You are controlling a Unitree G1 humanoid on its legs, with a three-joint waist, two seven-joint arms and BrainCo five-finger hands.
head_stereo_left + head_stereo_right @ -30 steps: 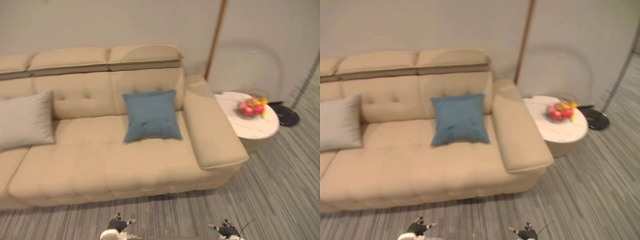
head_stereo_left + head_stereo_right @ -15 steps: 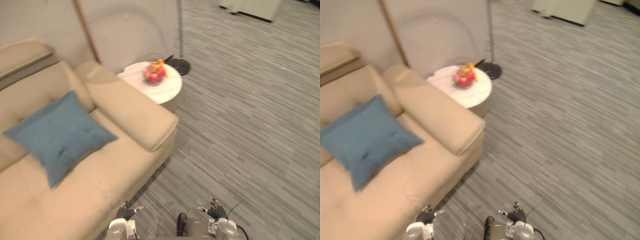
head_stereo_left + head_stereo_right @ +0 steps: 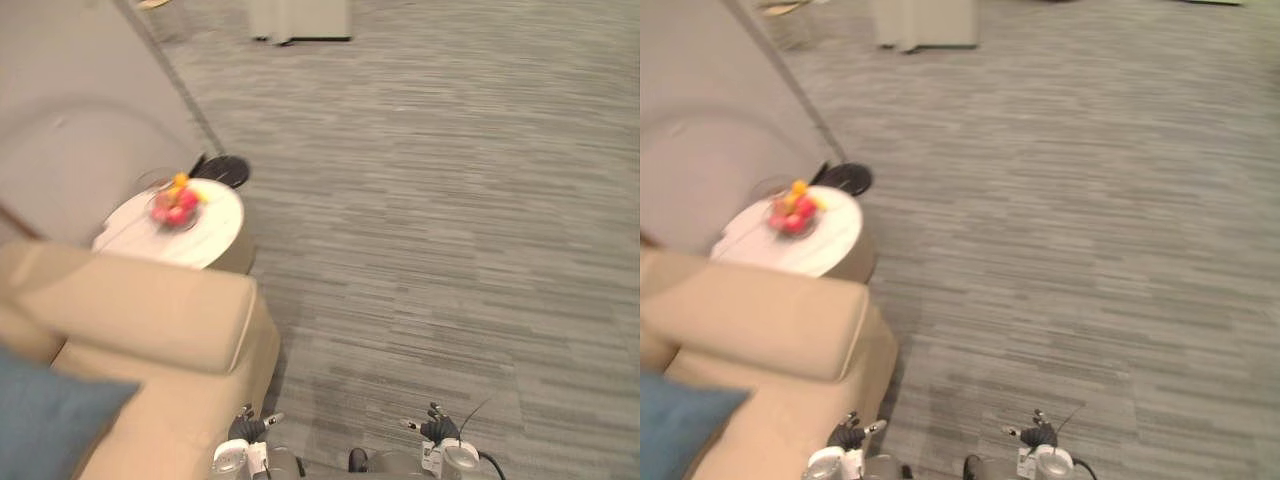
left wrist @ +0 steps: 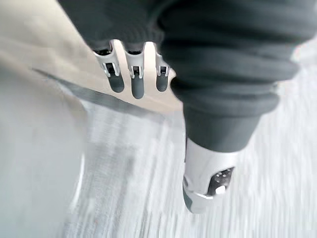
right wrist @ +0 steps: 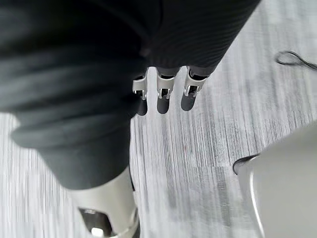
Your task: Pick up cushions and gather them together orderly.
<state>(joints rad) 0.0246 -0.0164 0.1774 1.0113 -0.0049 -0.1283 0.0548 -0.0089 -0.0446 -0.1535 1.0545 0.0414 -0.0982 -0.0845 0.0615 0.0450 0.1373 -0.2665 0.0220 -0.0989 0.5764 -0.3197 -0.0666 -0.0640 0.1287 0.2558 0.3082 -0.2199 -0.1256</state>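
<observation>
A blue cushion (image 3: 45, 425) lies on the beige sofa (image 3: 140, 310), with just its corner showing at the lower left. My left hand (image 3: 245, 425) hangs low by the sofa's front corner, fingers (image 4: 137, 82) straight and holding nothing, well apart from the cushion. Over the carpet hangs my right hand (image 3: 437, 428), its fingers (image 5: 163, 94) straight too and empty.
A round white side table (image 3: 205, 245) with a bowl of fruit (image 3: 175, 203) stands beyond the sofa's armrest. A black round base (image 3: 222, 170) lies behind it by the wall. A pale piece of furniture (image 3: 300, 18) stands far off. Grey striped carpet (image 3: 430, 230) spreads to the right.
The camera has swung far to the right: the grey cushion and most of the sofa have left the picture and open carpet has come in. Both hands hang as before.
</observation>
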